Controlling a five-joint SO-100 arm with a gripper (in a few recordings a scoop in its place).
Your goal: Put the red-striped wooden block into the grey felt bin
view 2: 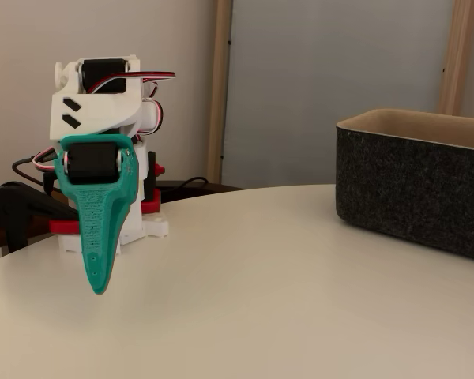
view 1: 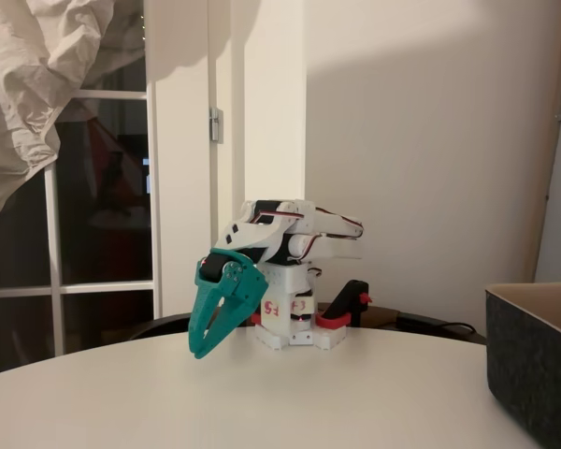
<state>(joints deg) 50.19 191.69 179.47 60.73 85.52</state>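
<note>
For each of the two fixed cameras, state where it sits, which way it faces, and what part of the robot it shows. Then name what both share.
A fixed view: low at table height, facing the arm's base, window behind; teal gripper pointing down, bin at right edge.
A fixed view: low, nearer, facing a wall; gripper edge-on at left, grey felt bin right.
Shared: white table, arm, gripper, bin.

Grey felt bin (view 2: 415,193): dark charcoal walls, tan inside, upright on surface (view 2: 261,300), at 3 o'clock in both fixed views (view 1: 533,360).
</note>
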